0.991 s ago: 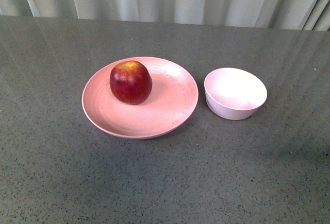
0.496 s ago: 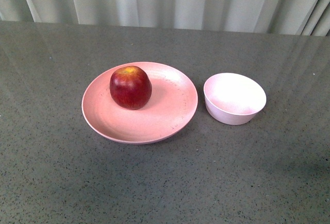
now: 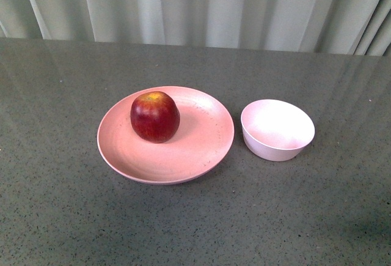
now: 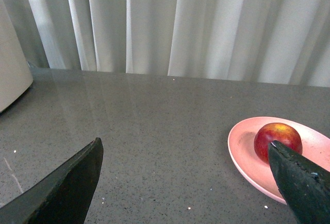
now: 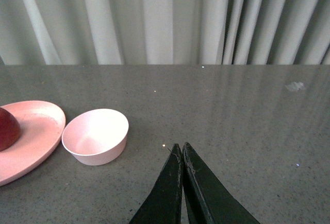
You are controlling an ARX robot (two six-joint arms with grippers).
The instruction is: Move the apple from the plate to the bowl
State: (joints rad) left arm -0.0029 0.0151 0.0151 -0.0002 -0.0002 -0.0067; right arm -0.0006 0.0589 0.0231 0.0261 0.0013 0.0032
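Note:
The dark-red apple (image 3: 155, 117) with a yellow patch at its stem sits just left of the centre of the wide pink plate (image 3: 195, 150) in the front view. The small pale pink bowl (image 3: 277, 129) stands empty just right of the plate. Neither arm shows in the front view. In the left wrist view my left gripper (image 4: 185, 154) is open and empty above bare table, with the apple (image 4: 276, 136) and plate (image 4: 242, 149) off to one side. In the right wrist view my right gripper (image 5: 180, 147) is shut and empty, beside the bowl (image 5: 95, 136); the plate (image 5: 31, 136) lies left of the bowl.
The grey speckled table (image 3: 195, 229) runs to pale pleated curtains (image 3: 201, 6) at the back. A pale rounded object (image 4: 11, 69) stands at the edge of the left wrist view.
The plate, apple and bowl sit lower in the front view than one second ago, and more curtain shows. Their places relative to each other are the same.

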